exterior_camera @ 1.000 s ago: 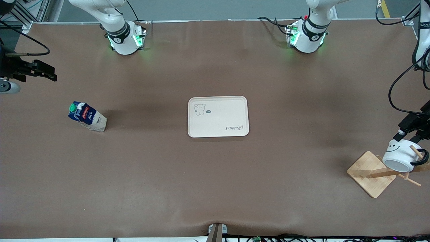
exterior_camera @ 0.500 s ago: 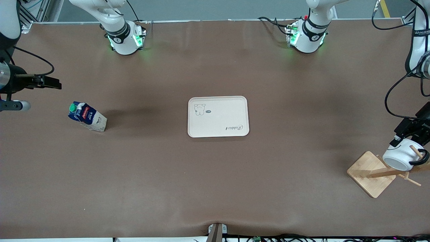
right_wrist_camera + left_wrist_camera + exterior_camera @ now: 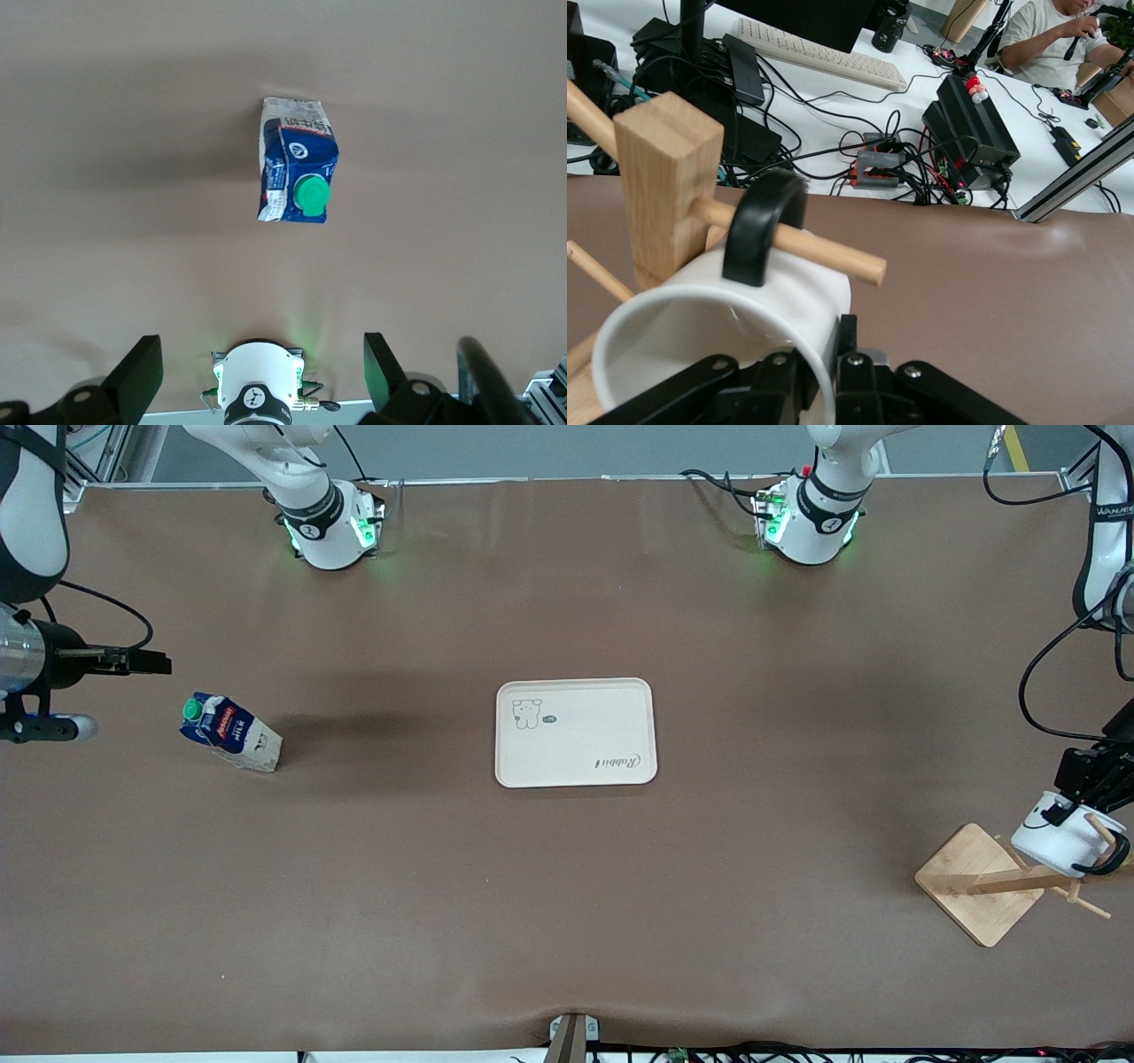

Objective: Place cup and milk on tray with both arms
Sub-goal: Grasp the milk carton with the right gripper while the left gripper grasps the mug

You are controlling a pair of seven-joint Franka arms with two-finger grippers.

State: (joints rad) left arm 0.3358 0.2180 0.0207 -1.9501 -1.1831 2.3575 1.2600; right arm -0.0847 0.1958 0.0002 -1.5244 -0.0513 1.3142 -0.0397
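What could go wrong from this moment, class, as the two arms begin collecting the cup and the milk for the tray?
1. The left gripper has shut on the rim of the cup, whose handle is hooked on a peg of the wooden rack. Pulling at the wrong angle may drag or tip the rack.
2. The right gripper, open above the table, must descend on the milk; a glancing touch could topple it.
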